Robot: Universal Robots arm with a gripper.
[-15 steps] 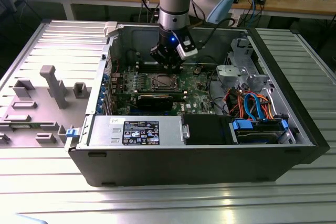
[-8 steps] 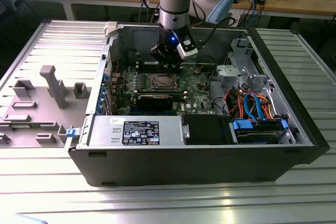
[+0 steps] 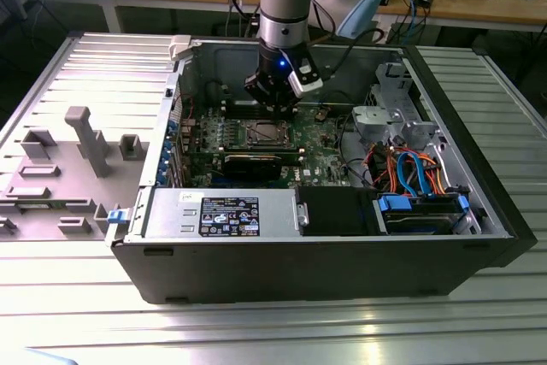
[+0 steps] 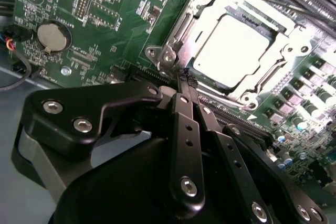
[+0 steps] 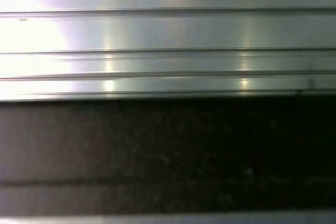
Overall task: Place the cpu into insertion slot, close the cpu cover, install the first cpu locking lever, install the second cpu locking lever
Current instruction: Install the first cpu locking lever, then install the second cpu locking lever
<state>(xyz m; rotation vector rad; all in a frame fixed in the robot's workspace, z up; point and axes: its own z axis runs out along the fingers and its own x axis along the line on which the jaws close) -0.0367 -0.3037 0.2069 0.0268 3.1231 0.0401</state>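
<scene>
One arm hangs upright, its tool (image 4: 185, 80) pinched together beside the cpu cover (image 4: 231, 51)

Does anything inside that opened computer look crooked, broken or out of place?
Nothing stands out. The cpu lies flat and square inside the cpu cover, and the shut gripper hovers just beside the frame's corner.

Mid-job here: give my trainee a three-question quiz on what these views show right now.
1. True or false: the cpu already sits in the insertion slot.
2. Are the gripper's fingers together or spread?
3. What lies over the chip's edges: A) the cpu cover, B) a blue cable, C) a fan?

Key: 1 true. 2 together, meeting at a corner of the socket frame in the second wrist view. 3 A.
</scene>
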